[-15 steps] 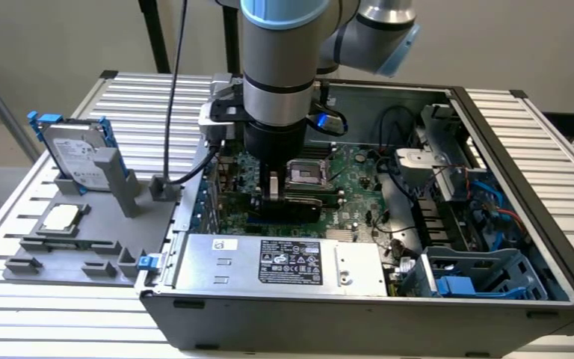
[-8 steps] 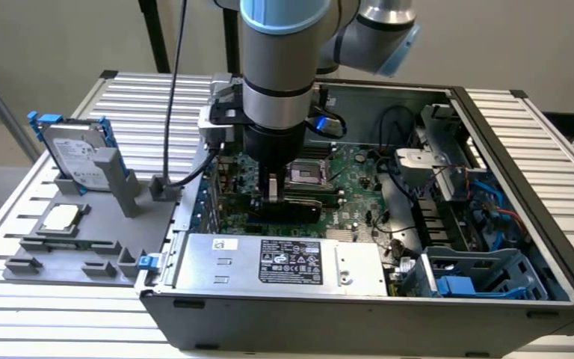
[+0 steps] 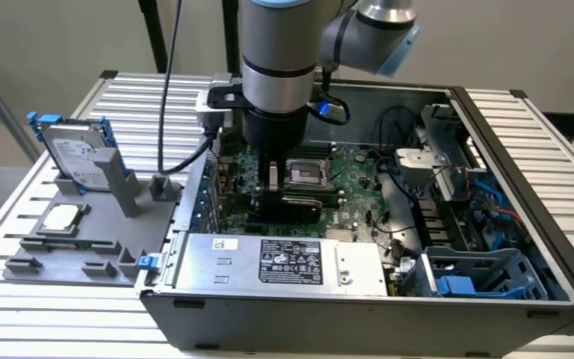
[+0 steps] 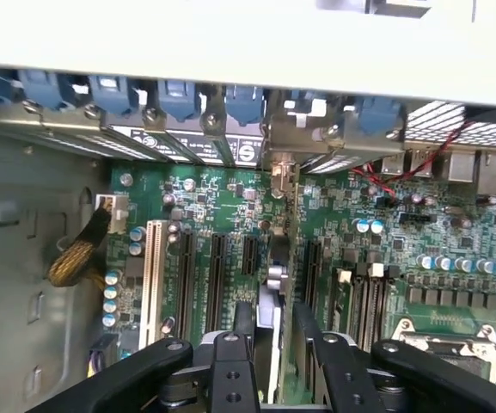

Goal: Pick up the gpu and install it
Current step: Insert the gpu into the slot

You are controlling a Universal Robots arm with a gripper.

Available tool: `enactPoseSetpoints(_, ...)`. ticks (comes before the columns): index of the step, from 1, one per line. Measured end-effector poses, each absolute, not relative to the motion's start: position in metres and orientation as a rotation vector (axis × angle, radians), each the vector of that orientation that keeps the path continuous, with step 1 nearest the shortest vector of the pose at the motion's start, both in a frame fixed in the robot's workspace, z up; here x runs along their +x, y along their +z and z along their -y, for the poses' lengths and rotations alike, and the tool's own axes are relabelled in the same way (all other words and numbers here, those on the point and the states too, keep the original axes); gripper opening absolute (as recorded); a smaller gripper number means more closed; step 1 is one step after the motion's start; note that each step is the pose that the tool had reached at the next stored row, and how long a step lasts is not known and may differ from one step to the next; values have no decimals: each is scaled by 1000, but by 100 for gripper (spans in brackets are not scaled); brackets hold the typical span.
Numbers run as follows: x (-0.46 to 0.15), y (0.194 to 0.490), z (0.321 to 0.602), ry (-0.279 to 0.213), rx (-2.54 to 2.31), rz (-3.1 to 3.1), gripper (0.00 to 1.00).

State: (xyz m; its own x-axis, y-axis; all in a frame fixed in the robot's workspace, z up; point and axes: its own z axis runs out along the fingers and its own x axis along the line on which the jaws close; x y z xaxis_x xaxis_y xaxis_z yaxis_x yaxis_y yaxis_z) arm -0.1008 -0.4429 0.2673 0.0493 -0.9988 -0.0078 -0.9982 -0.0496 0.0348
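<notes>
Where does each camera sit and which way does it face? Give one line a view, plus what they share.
Exterior view: off the arm, above the open grey metal computer case, looking down into it; the silver-grey robot arm and its black gripper show.
Wrist view: on the wrist, looking past the gripper onto the green motherboard and its slots.
Shared: the gripper and the motherboard.

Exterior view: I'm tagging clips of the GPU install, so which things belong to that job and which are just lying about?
Job: gpu, upright on the motherboard; end effector over it; open computer case.
Lying about: hard drive, CPU chip, grey holder beneath them.
</notes>
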Motion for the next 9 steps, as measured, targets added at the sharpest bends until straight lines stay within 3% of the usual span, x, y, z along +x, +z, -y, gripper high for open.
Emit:
enactPoseSetpoints(5,-101,287,443,-49,2260,2151,33)
enactPoseSetpoints(9,-101,287,442,-50,2259,2150,18)
